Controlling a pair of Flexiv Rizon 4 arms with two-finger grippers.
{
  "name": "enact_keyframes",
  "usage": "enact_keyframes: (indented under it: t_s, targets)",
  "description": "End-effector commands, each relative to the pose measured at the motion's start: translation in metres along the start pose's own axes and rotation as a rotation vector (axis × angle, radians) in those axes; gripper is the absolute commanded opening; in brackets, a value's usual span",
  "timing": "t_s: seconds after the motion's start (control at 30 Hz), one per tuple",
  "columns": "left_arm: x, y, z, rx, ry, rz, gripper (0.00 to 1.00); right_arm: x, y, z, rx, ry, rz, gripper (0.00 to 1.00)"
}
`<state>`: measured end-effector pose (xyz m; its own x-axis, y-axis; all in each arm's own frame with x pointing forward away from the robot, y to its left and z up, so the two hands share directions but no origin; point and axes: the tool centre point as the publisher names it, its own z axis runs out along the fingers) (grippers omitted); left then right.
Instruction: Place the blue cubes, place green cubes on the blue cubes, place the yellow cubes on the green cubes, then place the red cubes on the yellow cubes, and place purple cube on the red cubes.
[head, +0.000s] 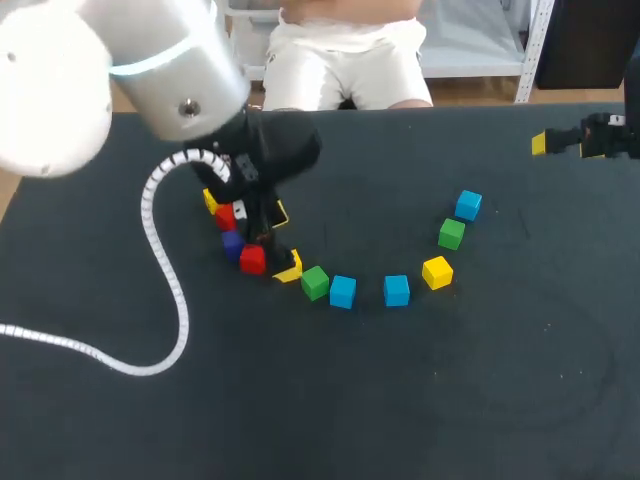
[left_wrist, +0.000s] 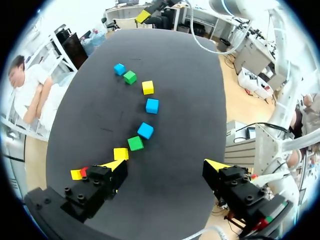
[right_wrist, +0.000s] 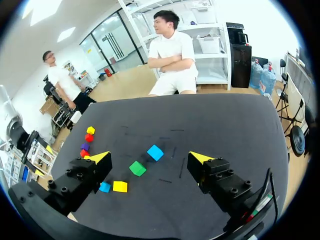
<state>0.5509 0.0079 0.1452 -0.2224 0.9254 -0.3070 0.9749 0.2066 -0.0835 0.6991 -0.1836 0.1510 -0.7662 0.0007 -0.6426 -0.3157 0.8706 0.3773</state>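
Cubes under your left arm: partly hidden. Black table. Left gripper, right gripper: spread, holding nothing.

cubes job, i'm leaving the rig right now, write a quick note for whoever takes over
Left gripper: open, empty, at the arc's left end by the red cubes and purple cube.
Right gripper: open, empty, over the table's far right corner.
Cubes: all lie singly in a loose arc on the table; blue cubes, green cubes and yellow cubes run mostly rightward.
Done: nothing stacked.
To do: set the blue cubes, then stack green, yellow, red, purple.
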Motion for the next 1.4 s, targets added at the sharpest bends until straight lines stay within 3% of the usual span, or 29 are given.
enact_keyframes:
  t_s: [0.03,0.2,0.93,1.17,1.4]
  targets:
    - [0.016,-0.009,-0.001,-0.037,-0.06,-0.015,1.0,0.0,0.0,0.0,-0.001,0.0,0.0,1.0]
    - [0.028,-0.006,-0.005,-0.059,-0.094,-0.063,1.0,0.0,0.0,0.0,-0.001,0.0,0.0,1.0]
    - [0.028,-0.004,-0.006,-0.054,-0.075,-0.078,1.0,-0.001,-0.001,-0.003,-0.021,-0.012,-0.011,1.0]
    - [0.028,-0.004,-0.006,-0.054,-0.075,-0.078,1.0,-0.012,0.03,-0.01,-0.132,-0.031,-0.184,1.0]
    - [0.028,-0.004,-0.006,-0.054,-0.075,-0.078,1.0,0.0,0.074,-0.007,-0.277,0.13,-0.484,1.0]
